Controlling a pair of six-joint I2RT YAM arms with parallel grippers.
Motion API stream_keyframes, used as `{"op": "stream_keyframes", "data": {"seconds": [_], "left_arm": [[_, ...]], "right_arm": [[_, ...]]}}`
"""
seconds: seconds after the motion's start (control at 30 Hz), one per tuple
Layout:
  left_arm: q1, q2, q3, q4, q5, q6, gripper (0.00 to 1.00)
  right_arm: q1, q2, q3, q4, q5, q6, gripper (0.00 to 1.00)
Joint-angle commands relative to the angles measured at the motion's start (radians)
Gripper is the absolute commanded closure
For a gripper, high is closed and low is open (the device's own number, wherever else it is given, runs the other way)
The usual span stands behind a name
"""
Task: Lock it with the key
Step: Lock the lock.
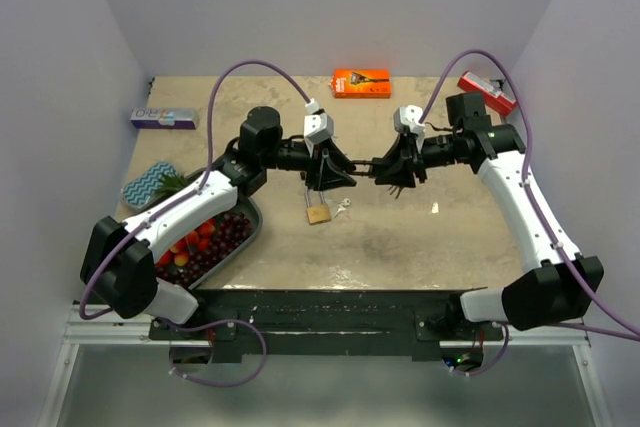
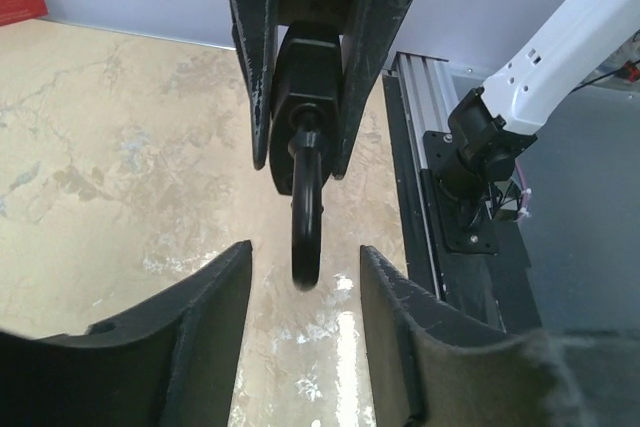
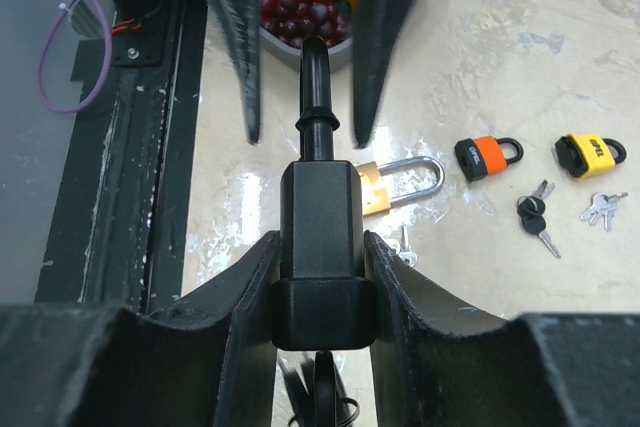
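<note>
A gold metal padlock (image 1: 319, 214) lies flat on the tan counter (image 1: 400, 247), with small silver keys (image 1: 343, 207) just beside it. Above them, the right gripper (image 3: 322, 242) has its jaws pinching the body of a black padlock (image 3: 320, 217) in the air. The lock's black loop (image 2: 307, 217) pokes between the spread jaws of the left gripper (image 2: 305, 257), and an orange flat box (image 1: 361, 83) lies by the far wall.

Soft, even overhead light; the high view is sharp, the wrist views blur up close.
White glare streaks the glossy beige stone-patterned tabletop (image 3: 230, 197) just beside the brass padlock (image 3: 374, 192); shadows there are faint, and the black left-gripper fingers (image 2: 200, 347) loom out of focus.
</note>
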Motion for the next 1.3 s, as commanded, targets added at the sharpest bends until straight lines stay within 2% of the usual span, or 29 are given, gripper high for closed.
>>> {"op": "stream_keyframes", "data": {"seconds": [0.0, 0.07, 0.23, 0.37, 0.6, 0.87, 1.27], "left_arm": [[-0.014, -0.025, 0.015, 0.025, -0.003, 0.041, 0.61], [-0.016, -0.017, 0.015, 0.028, 0.005, 0.038, 0.72], [-0.026, -0.017, 0.015, 0.048, 0.008, 0.018, 0.82], [-0.034, -0.014, 0.015, 0.053, 0.011, 0.013, 1.00], [-0.065, -0.005, 0.018, 0.049, -0.013, 0.010, 1.00], [-0.098, 0.021, 0.002, 0.138, -0.087, -0.011, 1.00], [-0.141, 0.086, -0.008, 0.215, -0.090, -0.028, 1.00]], "right_arm": [[0.016, -0.037, 0.040, 0.036, -0.061, 0.009, 1.00], [0.016, -0.051, 0.029, 0.054, -0.055, 0.025, 1.00], [0.016, -0.064, 0.012, 0.085, -0.047, 0.054, 1.00], [0.019, -0.062, 0.008, 0.096, -0.040, 0.057, 1.00], [0.045, -0.062, 0.004, 0.116, -0.043, 0.075, 1.00], [0.102, -0.061, -0.006, 0.090, -0.095, 0.100, 1.00], [0.181, -0.025, 0.017, 0.114, -0.146, 0.131, 1.00]]}}
